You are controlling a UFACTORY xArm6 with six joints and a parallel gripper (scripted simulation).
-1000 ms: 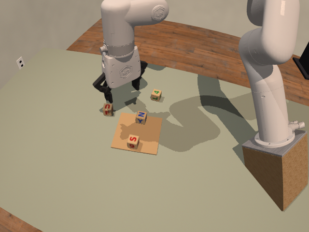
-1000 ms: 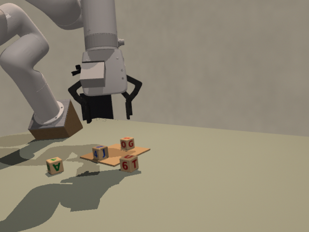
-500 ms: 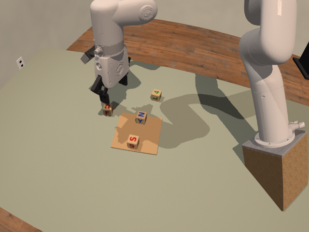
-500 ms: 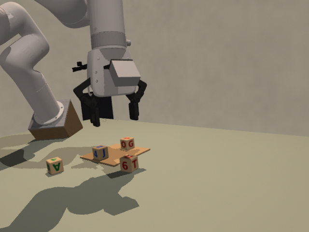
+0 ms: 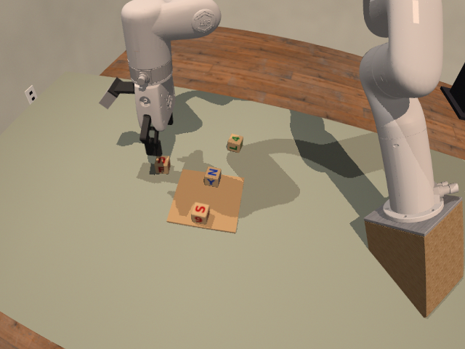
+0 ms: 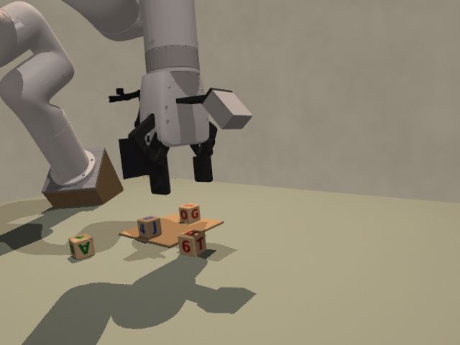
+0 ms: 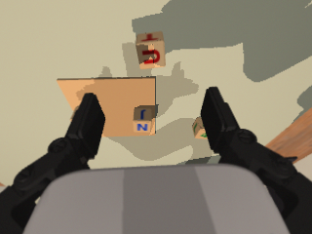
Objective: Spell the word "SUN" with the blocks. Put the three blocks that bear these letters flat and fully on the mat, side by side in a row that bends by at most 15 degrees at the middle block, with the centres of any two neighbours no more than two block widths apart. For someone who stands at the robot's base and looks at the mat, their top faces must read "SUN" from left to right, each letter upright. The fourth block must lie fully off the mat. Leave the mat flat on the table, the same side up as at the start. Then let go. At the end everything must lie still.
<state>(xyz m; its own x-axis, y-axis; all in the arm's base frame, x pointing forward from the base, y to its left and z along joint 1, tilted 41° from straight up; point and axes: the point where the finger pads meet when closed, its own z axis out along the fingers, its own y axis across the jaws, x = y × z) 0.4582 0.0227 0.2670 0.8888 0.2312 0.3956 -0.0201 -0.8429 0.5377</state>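
We view the mat (image 5: 221, 198) (image 6: 170, 228) (image 7: 117, 102) from high above, from low across the table facing the base, and closely from the wrist.

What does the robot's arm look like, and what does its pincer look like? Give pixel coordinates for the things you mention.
The arm (image 5: 407, 158) (image 6: 55, 129) is pale grey-white and rounded, with an embossed "UF" badge on one joint. The pincer (image 7: 151, 102) has a pale grey body and two black jointed fingers with flat, blocky tips.

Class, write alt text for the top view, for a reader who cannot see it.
A robot arm's open gripper hangs above the U block, which lies off the mat. The S block and N block stand apart on the mat; a green-lettered block lies off it.
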